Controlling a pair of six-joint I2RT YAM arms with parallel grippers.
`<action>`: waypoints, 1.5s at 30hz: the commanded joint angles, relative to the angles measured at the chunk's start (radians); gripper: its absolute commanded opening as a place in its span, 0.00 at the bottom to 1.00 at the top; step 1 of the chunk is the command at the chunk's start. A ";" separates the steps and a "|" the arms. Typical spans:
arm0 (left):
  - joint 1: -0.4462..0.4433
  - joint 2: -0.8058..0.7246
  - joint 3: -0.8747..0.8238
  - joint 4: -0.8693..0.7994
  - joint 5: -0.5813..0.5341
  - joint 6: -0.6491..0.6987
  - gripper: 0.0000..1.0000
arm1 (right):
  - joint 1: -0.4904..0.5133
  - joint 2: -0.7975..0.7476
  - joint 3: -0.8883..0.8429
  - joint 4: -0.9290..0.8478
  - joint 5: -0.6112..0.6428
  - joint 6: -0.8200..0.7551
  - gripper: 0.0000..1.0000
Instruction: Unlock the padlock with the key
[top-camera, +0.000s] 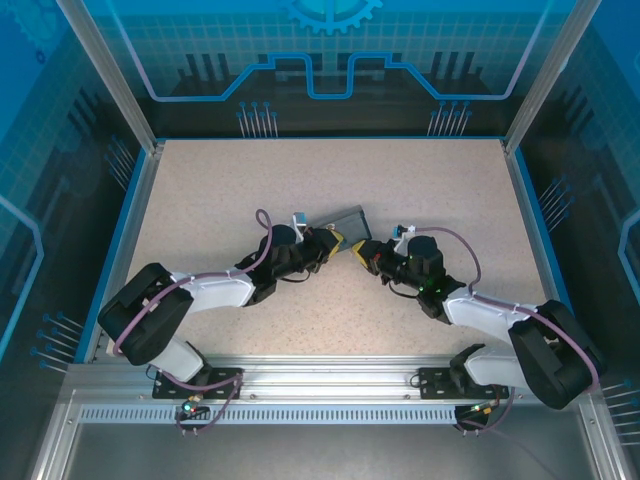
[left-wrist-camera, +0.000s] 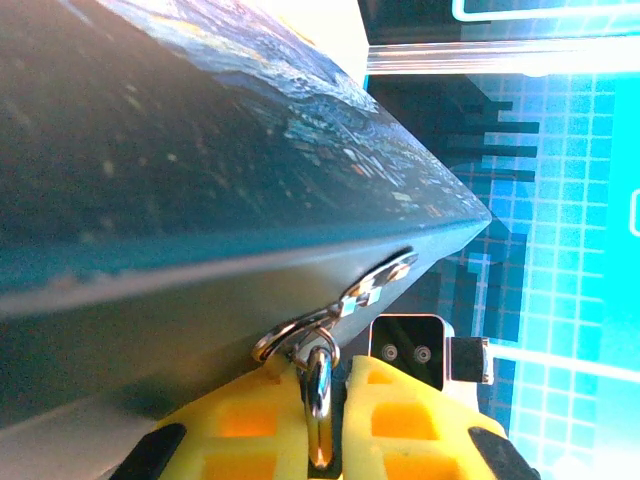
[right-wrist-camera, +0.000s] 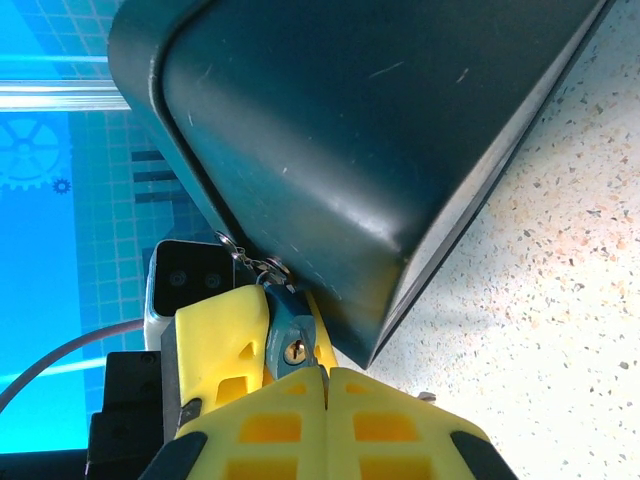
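Left gripper (left-wrist-camera: 316, 372) pinches the padlock (right-wrist-camera: 288, 335) between its yellow fingers, right by the box (right-wrist-camera: 340, 150). The padlock is hooked to a little ring (left-wrist-camera: 285, 338) on the box's clasp (left-wrist-camera: 378, 278), and its keyhole faces the right gripper (right-wrist-camera: 325, 385). That gripper's fingers are pressed together, with their tips just under the padlock (if the key is in there, I cannot see it). The box is tilted, its low corner close to the speckled table (right-wrist-camera: 560, 300). Seen from above, both arms meet at the box in the middle of the table.
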 joint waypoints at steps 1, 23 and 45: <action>0.003 -0.039 0.004 0.065 0.000 0.013 0.00 | 0.019 0.008 0.039 0.019 0.008 0.004 0.00; 0.001 -0.037 -0.002 0.065 -0.003 0.014 0.00 | 0.045 0.030 0.064 0.029 0.011 0.004 0.00; -0.007 -0.042 -0.012 0.130 0.001 -0.039 0.00 | 0.006 0.180 0.027 0.291 -0.095 -0.067 0.00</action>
